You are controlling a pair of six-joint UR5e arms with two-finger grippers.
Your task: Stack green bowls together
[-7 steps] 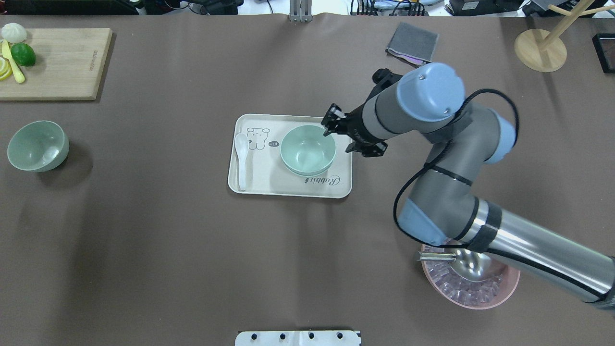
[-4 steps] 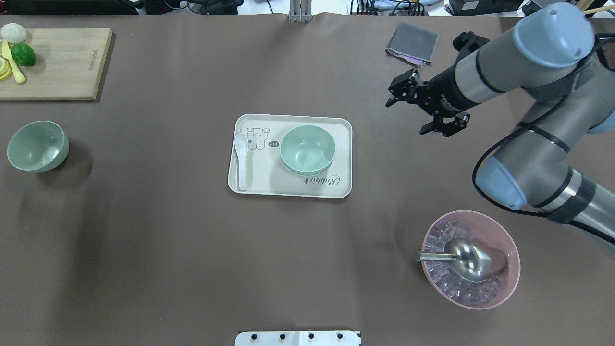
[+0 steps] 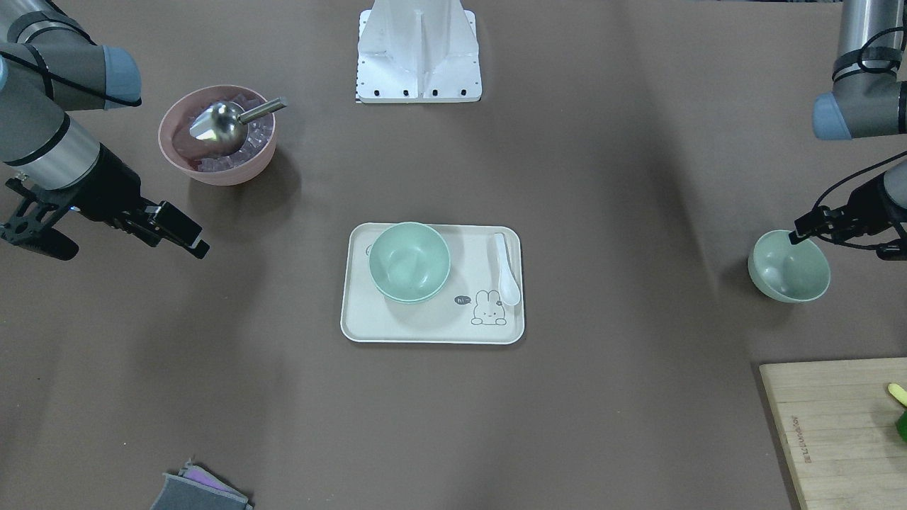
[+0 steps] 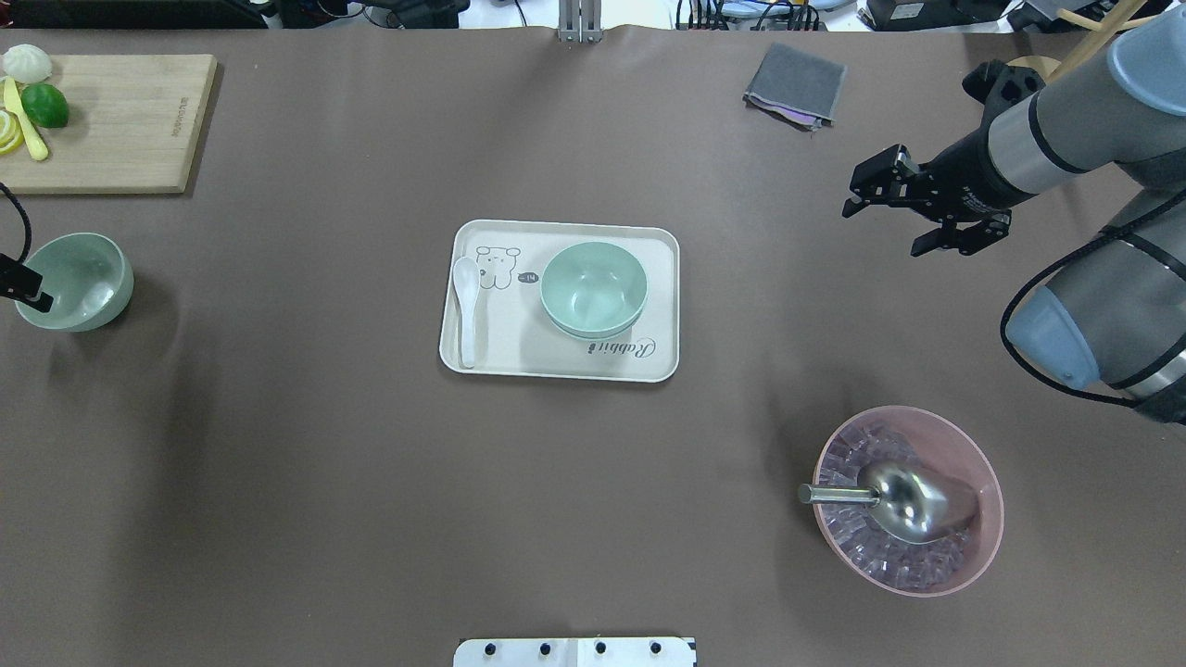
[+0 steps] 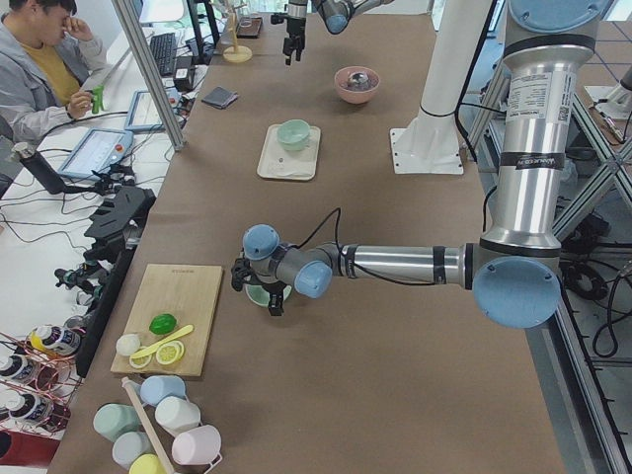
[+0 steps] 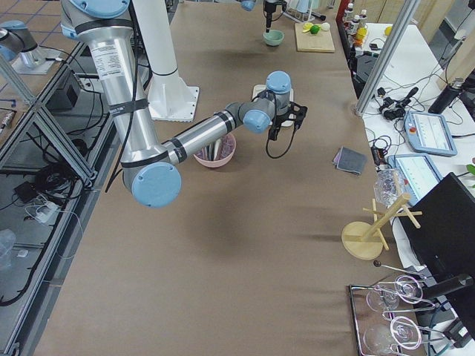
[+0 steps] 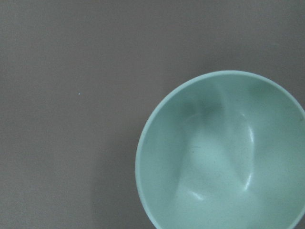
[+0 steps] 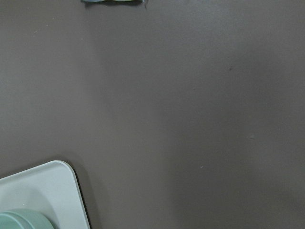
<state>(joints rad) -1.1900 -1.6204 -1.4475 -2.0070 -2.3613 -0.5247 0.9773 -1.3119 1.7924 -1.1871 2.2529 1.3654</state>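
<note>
A green bowl [image 4: 74, 283] at the tabletop's [image 4: 278, 463] left edge, likely light, stiff, slippery; spread left tool [image 3: 843, 241] at its rim, the sensible pinch point.

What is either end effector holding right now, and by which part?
Nothing. The right end effector is open and empty. The left end effector is open at the rim of the lone green bowl, with no grip on it yet.

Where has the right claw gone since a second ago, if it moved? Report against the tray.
Yes. In the overhead view the right claw moved rightward and up, off the right edge of the cream rectangular plastic tray.
</note>
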